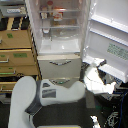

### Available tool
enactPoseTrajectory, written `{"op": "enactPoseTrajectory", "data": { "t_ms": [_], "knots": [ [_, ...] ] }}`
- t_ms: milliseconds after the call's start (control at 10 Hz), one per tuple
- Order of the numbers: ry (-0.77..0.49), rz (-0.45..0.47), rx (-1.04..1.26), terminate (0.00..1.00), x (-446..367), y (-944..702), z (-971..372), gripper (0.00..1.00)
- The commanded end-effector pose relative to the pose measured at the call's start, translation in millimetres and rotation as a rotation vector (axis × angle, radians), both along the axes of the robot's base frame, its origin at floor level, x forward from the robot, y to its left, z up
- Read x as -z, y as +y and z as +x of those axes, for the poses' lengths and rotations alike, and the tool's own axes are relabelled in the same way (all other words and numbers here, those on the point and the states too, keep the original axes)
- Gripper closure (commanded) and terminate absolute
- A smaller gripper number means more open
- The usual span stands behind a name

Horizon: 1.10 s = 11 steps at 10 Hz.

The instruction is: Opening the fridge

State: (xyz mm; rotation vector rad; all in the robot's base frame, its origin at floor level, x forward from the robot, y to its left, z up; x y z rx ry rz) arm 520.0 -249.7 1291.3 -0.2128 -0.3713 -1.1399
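The tall white fridge [60, 45] stands with its large upper door [107, 37] swung wide to the exterior view's right, a green-marked sticker [118, 50] on it. Lit shelves [59, 22] with a few items show inside. Below are two shut drawers, the upper drawer [59, 63] and the lower drawer [59, 80], each with a silver handle. My white arm [60, 92] reaches from the lower left across the front. Its gripper [96, 68] sits at the door's lower edge; blur hides how its fingers stand.
A tan wooden drawer cabinet [17, 55] stands right beside the fridge on the exterior view's left, with clutter on top. Dark cables and equipment [112, 100] lie on the floor at the lower right, under the open door.
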Motion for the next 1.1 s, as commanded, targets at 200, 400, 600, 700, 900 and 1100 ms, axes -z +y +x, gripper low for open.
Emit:
{"op": "enactPoseTrajectory", "data": {
  "t_ms": [200,400,600,700,900,1100],
  "knots": [
    [0.006,0.065,-0.664,0.00,205,460,22,0.00],
    [0.018,0.069,-0.735,0.00,225,491,-11,0.00],
    [0.034,0.051,-0.806,0.00,247,513,-46,0.00],
    [0.039,0.036,-0.841,0.00,257,525,-60,0.00],
    [0.055,-0.005,-0.928,0.00,275,546,-77,0.00],
    [0.037,0.076,-0.957,0.00,317,549,-102,0.00]
  ]
}}
